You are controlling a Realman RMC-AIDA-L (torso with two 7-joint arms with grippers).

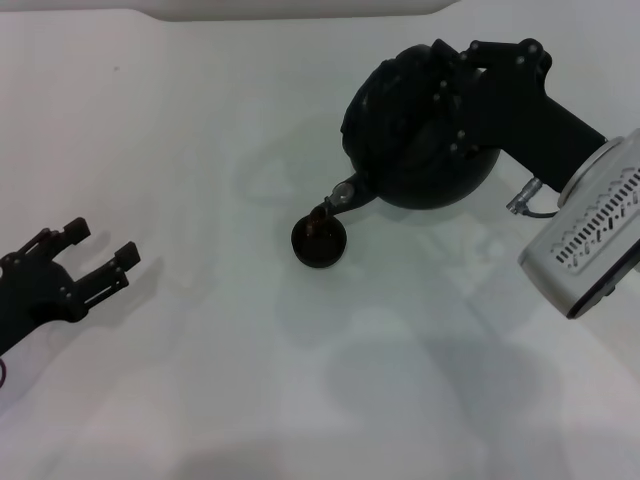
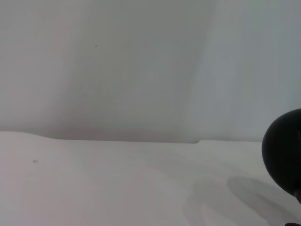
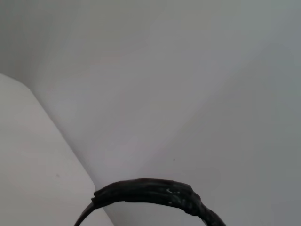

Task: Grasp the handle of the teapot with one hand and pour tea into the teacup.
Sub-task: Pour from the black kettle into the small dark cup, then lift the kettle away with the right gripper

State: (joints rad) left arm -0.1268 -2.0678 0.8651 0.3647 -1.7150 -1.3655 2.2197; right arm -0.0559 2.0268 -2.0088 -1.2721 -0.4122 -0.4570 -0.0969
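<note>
Pour step in hand: teapot tipped, spout over the teacup.

In the head view we log the right gripper (image 1: 447, 95) at upper right of frame, clamped on the handle (image 1: 440, 110) of the teapot (image 1: 415, 130); its arm slants in from the right edge, wrist nearly level and pointing up and leftward in the picture. The pot is tilted, its grey-collared spout (image 1: 343, 193) just above the teacup (image 1: 319, 239) near frame centre. We judge pouring is under way; the next move calls for holding the spout on the small cup, then levelling the pot without drips. The left gripper (image 1: 95, 262) rests parked at lower left, fingers spread, holding nothing.
</note>
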